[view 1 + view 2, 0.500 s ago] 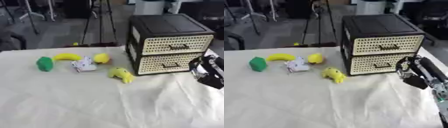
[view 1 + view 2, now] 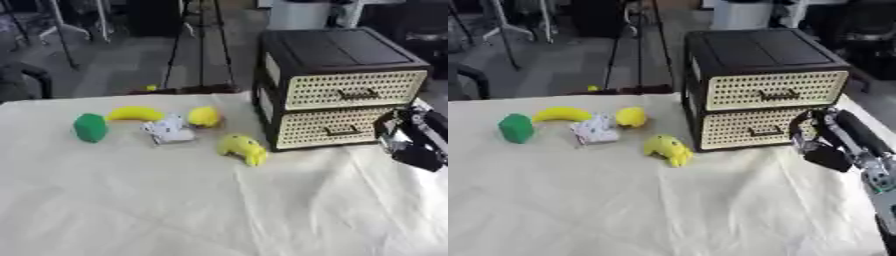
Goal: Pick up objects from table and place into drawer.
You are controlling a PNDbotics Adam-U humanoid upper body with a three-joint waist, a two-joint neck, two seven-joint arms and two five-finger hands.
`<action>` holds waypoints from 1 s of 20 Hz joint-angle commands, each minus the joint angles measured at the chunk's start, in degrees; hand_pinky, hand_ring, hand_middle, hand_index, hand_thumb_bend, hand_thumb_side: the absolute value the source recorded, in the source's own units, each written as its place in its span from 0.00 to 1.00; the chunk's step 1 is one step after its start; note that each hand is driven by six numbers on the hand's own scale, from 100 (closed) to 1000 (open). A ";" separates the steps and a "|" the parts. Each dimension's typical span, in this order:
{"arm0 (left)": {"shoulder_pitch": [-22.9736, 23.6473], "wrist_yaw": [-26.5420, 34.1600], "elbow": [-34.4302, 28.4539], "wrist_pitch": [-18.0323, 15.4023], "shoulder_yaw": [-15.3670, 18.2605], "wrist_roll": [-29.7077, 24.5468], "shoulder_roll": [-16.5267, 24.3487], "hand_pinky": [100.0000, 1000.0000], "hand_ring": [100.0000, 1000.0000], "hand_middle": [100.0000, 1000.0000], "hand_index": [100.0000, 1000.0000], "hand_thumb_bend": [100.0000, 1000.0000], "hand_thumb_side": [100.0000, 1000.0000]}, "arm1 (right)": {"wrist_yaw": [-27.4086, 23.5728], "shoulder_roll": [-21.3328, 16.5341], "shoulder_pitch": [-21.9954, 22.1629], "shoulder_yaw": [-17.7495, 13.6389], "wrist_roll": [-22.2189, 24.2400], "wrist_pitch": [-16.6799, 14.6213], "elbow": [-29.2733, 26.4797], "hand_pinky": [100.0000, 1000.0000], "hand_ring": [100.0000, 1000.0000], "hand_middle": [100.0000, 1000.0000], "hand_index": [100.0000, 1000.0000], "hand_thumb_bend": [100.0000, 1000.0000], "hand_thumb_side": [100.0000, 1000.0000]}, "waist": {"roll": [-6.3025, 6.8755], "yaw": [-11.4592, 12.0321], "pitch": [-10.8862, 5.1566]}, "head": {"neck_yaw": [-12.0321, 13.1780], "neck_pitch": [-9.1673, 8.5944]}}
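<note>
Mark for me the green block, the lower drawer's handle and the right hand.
green block [image 2: 90,127], left eye view, middle of its front face.
lower drawer's handle [image 2: 765,131], right eye view, centre of the handle.
right hand [image 2: 826,156], right eye view, on the dark palm.

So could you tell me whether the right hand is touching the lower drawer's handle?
Apart. The right eye view shows the right hand to the right of the lower drawer's handle, with pale drawer front visible between them.
</note>
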 commanded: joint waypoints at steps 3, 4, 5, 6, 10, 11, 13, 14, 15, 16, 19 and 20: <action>-0.76 0.18 -0.68 -0.14 0.44 -0.15 0.81 0.53 0.43 0.53 0.70 0.46 0.82 | 1.70 -2.42 -3.69 0.48 0.05 -0.83 3.48 0.00 0.00 0.00 0.63 0.00 0.68 | 0.11 0.26 -0.39 | -0.30 0.18; -0.78 0.20 -0.67 -0.14 0.42 -0.18 0.79 0.53 0.43 0.53 0.70 0.46 0.82 | 2.06 -2.48 -4.38 0.67 0.12 -0.93 4.46 0.00 0.00 0.00 0.63 0.00 0.68 | 0.11 0.32 -0.39 | -0.32 0.10; -0.79 0.22 -0.67 -0.14 0.41 -0.20 0.76 0.53 0.43 0.53 0.70 0.46 0.82 | 2.40 -2.51 -4.99 0.83 0.13 -1.08 5.40 0.00 0.00 0.00 0.63 0.00 0.68 | 0.11 0.35 -0.38 | -0.32 0.03; -0.81 0.26 -0.67 -0.15 0.38 -0.24 0.73 0.53 0.43 0.53 0.70 0.46 0.82 | 2.74 -2.51 -5.70 1.03 0.17 -1.23 6.46 0.00 0.00 0.00 0.63 0.00 0.68 | 0.11 0.42 -0.40 | -0.32 0.04; -0.82 0.46 -0.63 -0.17 0.31 -0.34 0.64 0.53 0.42 0.53 0.70 0.46 0.82 | 4.12 -2.36 -8.23 1.58 0.00 -1.83 10.90 0.00 0.00 0.00 0.63 0.00 0.69 | 0.18 0.60 -0.46 | -0.42 0.14; -0.82 0.55 -0.63 -0.19 0.29 -0.37 0.63 0.53 0.43 0.53 0.70 0.46 0.82 | 4.48 -2.25 -8.86 1.68 -0.07 -1.93 12.03 0.00 0.00 0.00 0.63 0.00 0.69 | 0.21 0.66 -0.47 | -0.47 0.15; -0.84 0.71 -0.64 -0.21 0.31 -0.37 0.61 0.53 0.43 0.53 0.70 0.46 0.82 | 5.18 -1.99 -9.98 1.89 -0.17 -2.16 14.08 0.00 0.00 0.00 0.64 0.00 0.70 | 0.29 0.78 -0.50 | -0.52 0.23; -0.85 0.77 -0.65 -0.23 0.30 -0.38 0.60 0.53 0.43 0.53 0.70 0.46 0.82 | 5.59 -1.84 -10.51 2.05 -0.15 -2.30 14.97 0.00 0.00 0.00 0.64 0.00 0.70 | 0.33 0.84 -0.51 | -0.56 0.26; -0.84 0.82 -0.67 -0.25 0.28 -0.41 0.59 0.53 0.43 0.53 0.70 0.46 0.82 | 6.07 -1.64 -11.06 2.16 -0.12 -2.38 15.97 0.00 0.00 0.00 0.64 0.00 0.70 | 0.36 0.89 -0.52 | -0.66 0.35; -0.85 0.85 -0.68 -0.26 0.25 -0.45 0.57 0.53 0.43 0.53 0.70 0.46 0.82 | 6.56 -1.43 -11.58 2.20 -0.13 -2.41 17.07 0.00 0.00 0.00 0.64 0.00 0.71 | 0.39 0.93 -0.53 | -0.77 0.44; -0.89 0.93 -0.69 -0.29 0.20 -0.54 0.48 0.53 0.42 0.53 0.70 0.45 0.82 | 7.58 -0.81 -12.82 2.13 -0.46 -2.47 19.98 0.00 0.00 0.00 0.64 0.00 0.72 | 0.48 1.08 -0.52 | -0.91 0.43; -0.90 0.94 -0.69 -0.30 0.20 -0.57 0.47 0.53 0.42 0.53 0.70 0.45 0.82 | 7.88 -0.62 -13.21 2.14 -0.57 -2.49 20.75 0.00 0.00 0.00 0.64 0.00 0.73 | 0.52 1.15 -0.52 | -0.93 0.42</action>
